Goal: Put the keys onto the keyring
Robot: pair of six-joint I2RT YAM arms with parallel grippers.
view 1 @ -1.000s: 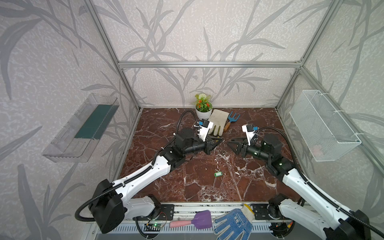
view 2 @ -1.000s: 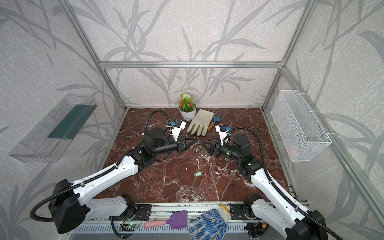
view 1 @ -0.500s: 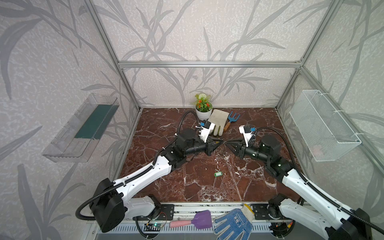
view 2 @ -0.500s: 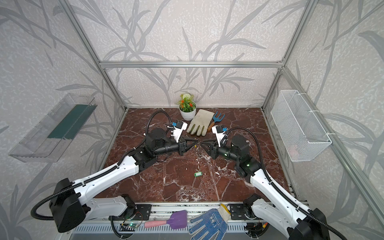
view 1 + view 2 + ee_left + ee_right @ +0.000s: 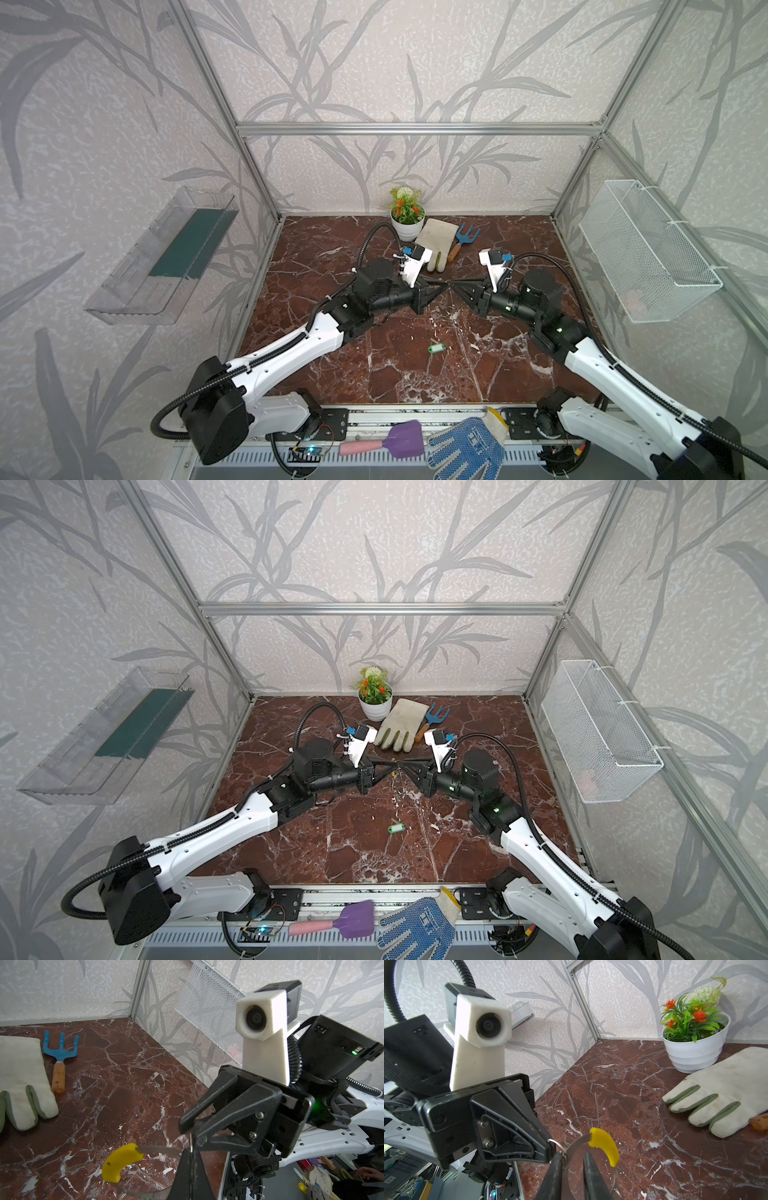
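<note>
The keys, a single green tag, lie flat on the marble floor near the middle of the scene. They are on the near side of both grippers and well apart from them. The tag's long axis runs roughly left to right, with its right end turned a little toward the far wall. Which end carries the loop is too small to tell.

The keyring is held above the floor at the centre, between the two gripper tips, which meet point to point. The left gripper is closed on the hoop's thin band. The right gripper has its jaws a narrow gap apart, with the hoop's edge and a small silver ring at that gap. Whether they pinch anything cannot be made out.

The hoop's yellow sleeve sits on the side toward the glove. The glove lies by the far wall beside a blue rake.
</note>
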